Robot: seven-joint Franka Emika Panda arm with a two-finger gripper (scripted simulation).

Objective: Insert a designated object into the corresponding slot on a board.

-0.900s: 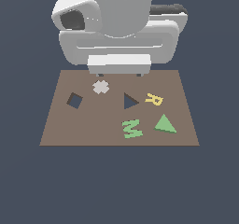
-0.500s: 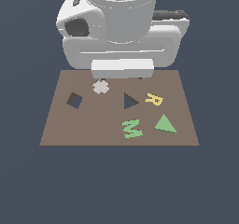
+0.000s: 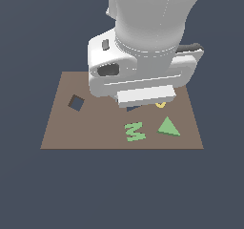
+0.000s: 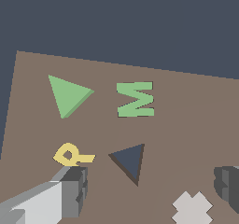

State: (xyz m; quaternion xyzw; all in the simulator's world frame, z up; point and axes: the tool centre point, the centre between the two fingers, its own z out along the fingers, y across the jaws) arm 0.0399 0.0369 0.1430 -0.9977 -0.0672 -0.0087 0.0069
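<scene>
The brown board [image 3: 71, 128] lies flat against a plain dark surround. Above it the fingers [image 4: 72, 190] stand wide apart, holding nothing, straddling the triangular slot [image 4: 129, 160]. The light-green triangle block [image 3: 168, 127] rests on the board beside the green M piece [image 3: 135, 131].

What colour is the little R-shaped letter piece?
Yellow. The R-shaped piece shows best in the wrist view.

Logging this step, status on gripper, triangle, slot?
Gripper open, empty, over the board. Green triangle block untouched, beside M piece. Triangular slot empty, unobstructed.
</scene>
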